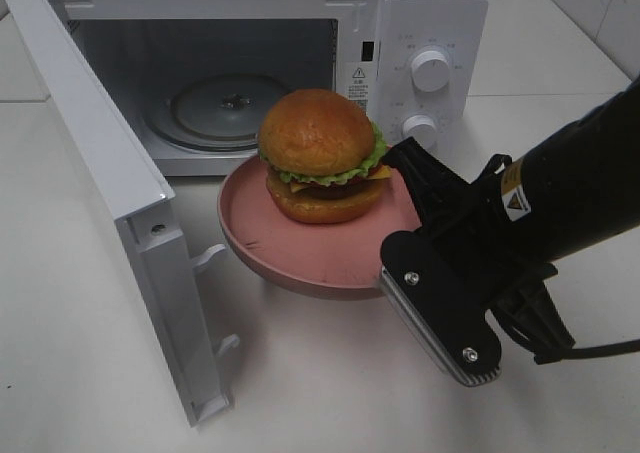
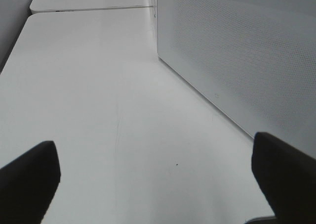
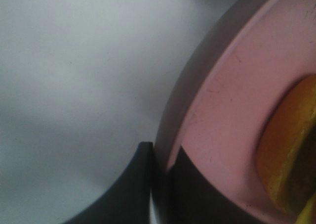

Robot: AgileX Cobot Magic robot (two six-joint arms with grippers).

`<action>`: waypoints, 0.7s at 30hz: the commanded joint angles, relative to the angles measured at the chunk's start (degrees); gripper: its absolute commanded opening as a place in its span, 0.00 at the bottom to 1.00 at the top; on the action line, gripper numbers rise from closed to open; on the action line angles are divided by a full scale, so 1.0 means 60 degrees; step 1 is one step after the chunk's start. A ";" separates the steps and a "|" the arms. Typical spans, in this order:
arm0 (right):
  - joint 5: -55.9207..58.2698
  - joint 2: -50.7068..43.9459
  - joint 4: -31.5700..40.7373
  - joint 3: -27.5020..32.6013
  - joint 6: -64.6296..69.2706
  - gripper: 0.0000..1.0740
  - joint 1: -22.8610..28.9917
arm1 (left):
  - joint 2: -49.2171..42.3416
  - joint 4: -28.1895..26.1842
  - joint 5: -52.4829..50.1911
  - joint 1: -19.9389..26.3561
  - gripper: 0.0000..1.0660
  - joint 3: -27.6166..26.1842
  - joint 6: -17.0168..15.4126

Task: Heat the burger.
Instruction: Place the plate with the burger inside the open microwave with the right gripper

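**Claw pinches plate rim, burger aboard**

The right claw (image 3: 159,157) is clamped on the rim of a round, smooth pink plate (image 1: 300,258). The plate carries the burger (image 1: 320,158): glossy domed bun, frilly green lettuce, yellow cheese, dark patty. Plate and burger are held just in front of the open white microwave (image 1: 430,13), whose cavity holds a round glass turntable (image 1: 225,103). The left claw (image 2: 155,184) gapes wide above the matte white bench (image 2: 98,95), beside a perforated white panel (image 2: 237,51).
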 commanded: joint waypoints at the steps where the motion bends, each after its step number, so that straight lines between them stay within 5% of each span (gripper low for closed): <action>1: -0.0535 0.0095 -0.0029 -0.0487 -0.0153 0.00 -0.0067 | -0.0229 -0.0076 -0.0105 0.0010 0.92 0.0038 -0.0048; 21: 0.0000 0.1719 0.0840 -0.2426 -0.1346 0.00 -0.0067 | -0.0229 -0.0076 -0.0105 0.0010 0.92 0.0038 -0.0048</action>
